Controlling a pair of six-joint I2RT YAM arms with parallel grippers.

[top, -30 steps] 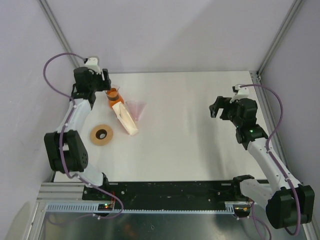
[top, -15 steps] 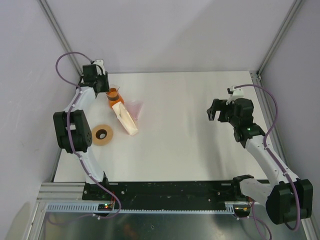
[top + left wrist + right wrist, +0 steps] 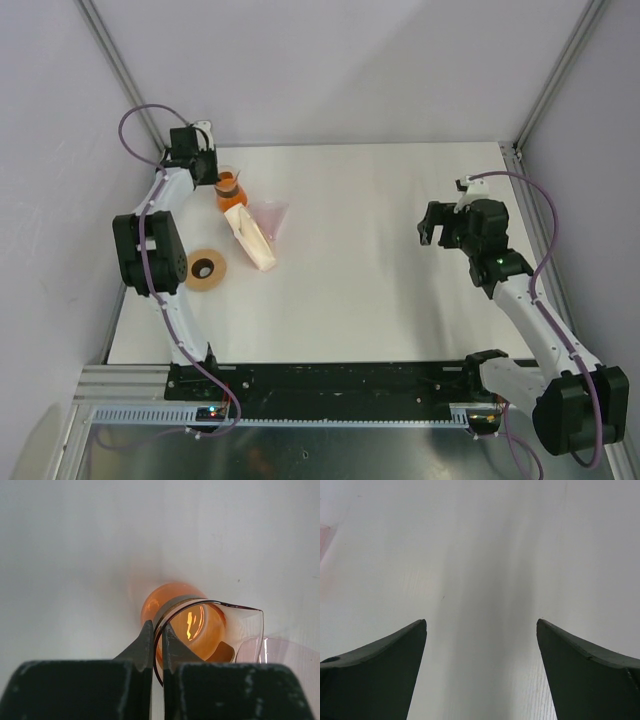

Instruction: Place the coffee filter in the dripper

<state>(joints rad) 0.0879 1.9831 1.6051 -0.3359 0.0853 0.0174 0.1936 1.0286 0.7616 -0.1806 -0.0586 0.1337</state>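
Preparation only, in my judgement: your left gripper [image 3: 156, 627] pinches the rim of the small clear orange-tinted beaker [image 3: 185, 620], your right gripper [image 3: 481, 622] stands wide and empty, and the translucent pinkish cone-shaped plastic dripper [image 3: 272, 215] lies just beside the cream wedge-shaped stack of folded filters [image 3: 250, 238], so next you must find a single thin white paper coffee filter, which I cannot pick out.

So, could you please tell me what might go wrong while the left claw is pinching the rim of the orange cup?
1. The left claw grips only the thin wall of the cup at its rim, so the cup may slip or tilt if lifted.
2. The cup stands close beside the stack of filters and the funnel; dragging it could knock them.
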